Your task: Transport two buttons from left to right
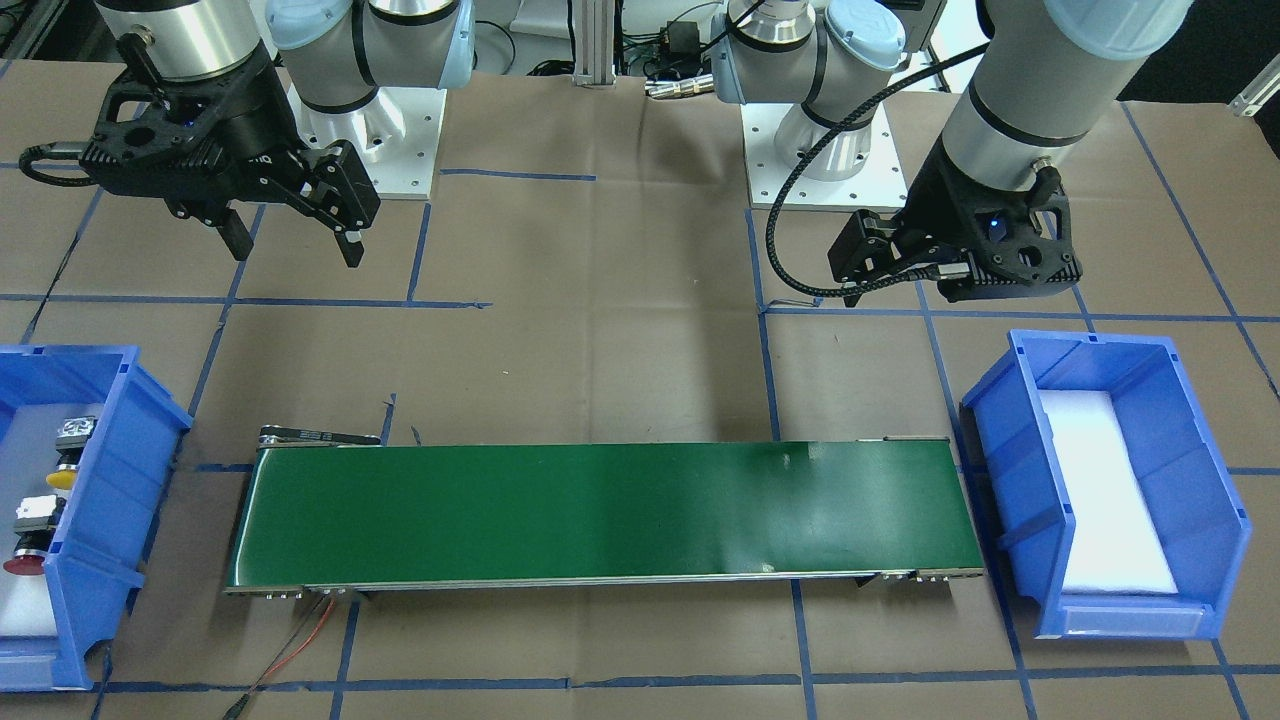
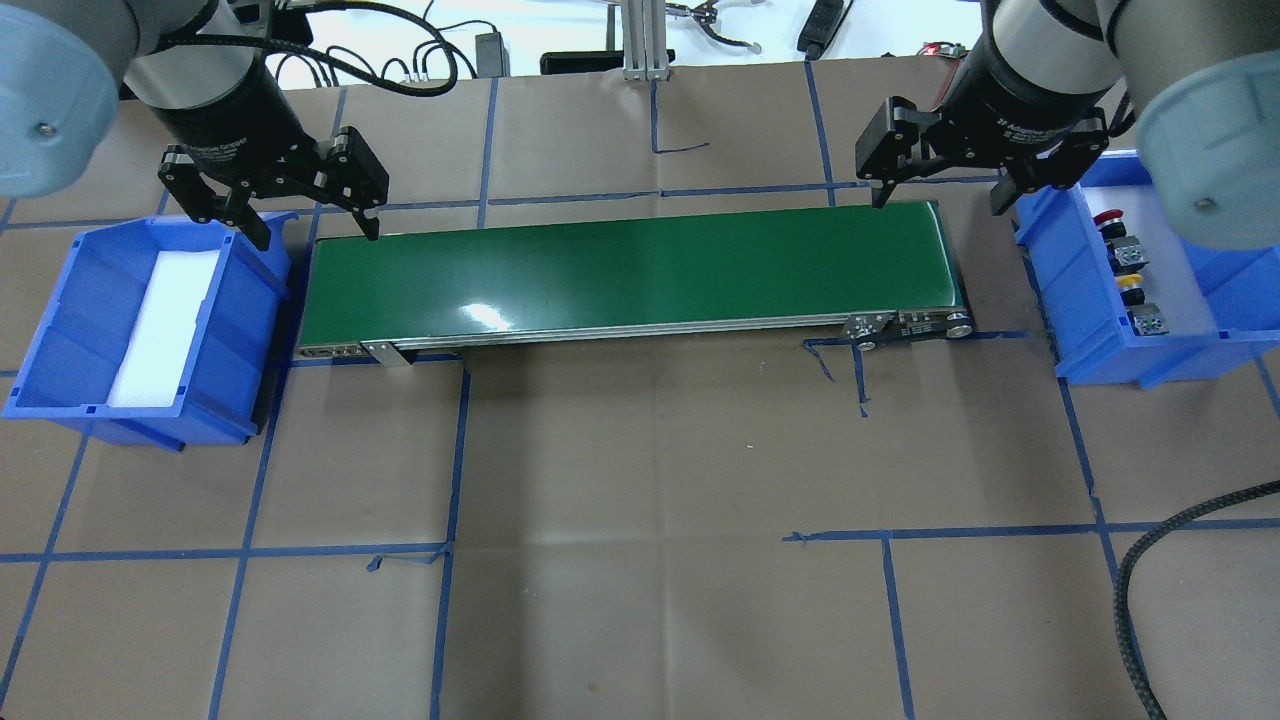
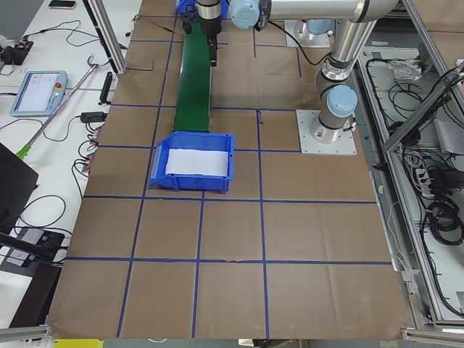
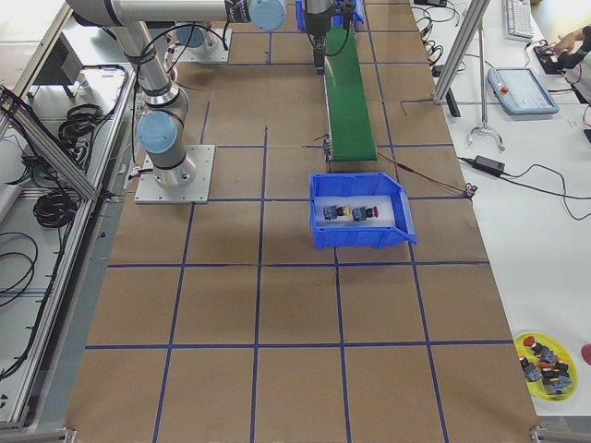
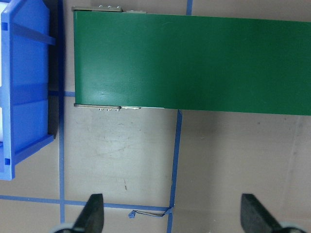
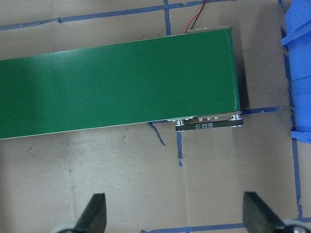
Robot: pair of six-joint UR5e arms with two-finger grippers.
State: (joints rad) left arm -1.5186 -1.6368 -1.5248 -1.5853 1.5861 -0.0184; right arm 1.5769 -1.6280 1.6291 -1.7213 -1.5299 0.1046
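Note:
The two buttons lie in a blue bin (image 2: 1082, 300) on my right side. The red button (image 2: 1108, 219) is farther from me and the yellow button (image 2: 1131, 291) is nearer. Both also show in the front view, yellow (image 1: 62, 478) and red (image 1: 23, 566). My right gripper (image 2: 938, 204) is open and empty. It hangs above the right end of the green conveyor belt (image 2: 630, 270), beside the bin. My left gripper (image 2: 317, 236) is open and empty over the belt's left end. Each wrist view shows spread fingertips with nothing between them, left (image 5: 175, 213) and right (image 6: 177, 213).
A second blue bin (image 2: 245, 300) with a white foam pad and no objects stands at the belt's left end. Brown paper with blue tape lines covers the table. Red and black wires (image 1: 300, 640) run from the belt's corner. A yellow dish (image 4: 545, 362) of spare buttons sits far off.

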